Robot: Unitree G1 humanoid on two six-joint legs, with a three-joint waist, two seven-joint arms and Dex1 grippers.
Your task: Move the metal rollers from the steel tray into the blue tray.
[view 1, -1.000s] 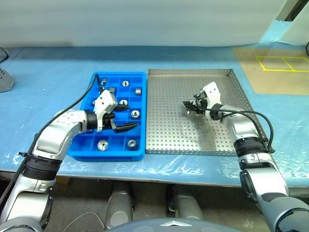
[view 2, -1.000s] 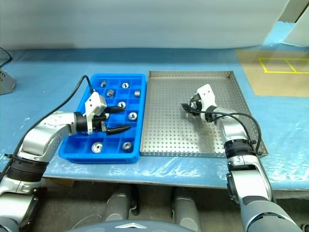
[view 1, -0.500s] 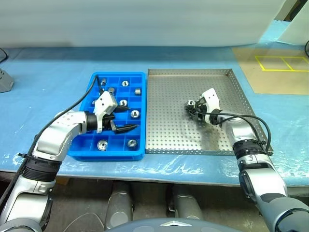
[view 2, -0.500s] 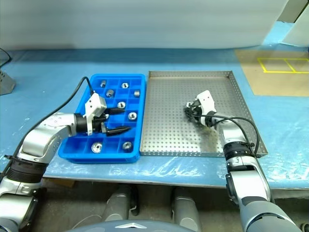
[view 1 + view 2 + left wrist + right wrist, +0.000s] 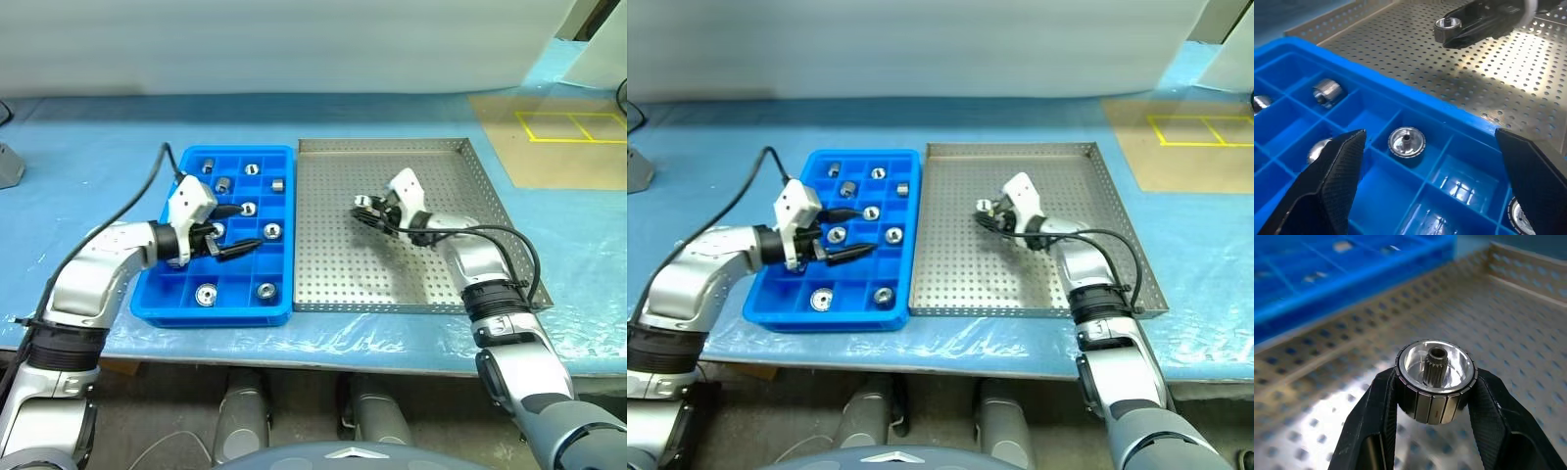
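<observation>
Steel tray (image 5: 431,284) floor bare, wide room inside low rims. Right fingers (image 5: 364,212) clenched on metal roller (image 5: 1435,380), raised over tray's left half. Left fingers (image 5: 238,231) spread wide above blue tray (image 5: 171,304); other rollers (image 5: 1406,142) sat in its compartments.

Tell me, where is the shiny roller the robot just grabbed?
In the head views, the roller sits pinched in the right gripper, over the left half of the steel tray, not far from the blue tray.

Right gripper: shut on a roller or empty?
Shut on a metal roller: the right gripper pinches it between both fingers, lifted over the steel tray.
</observation>
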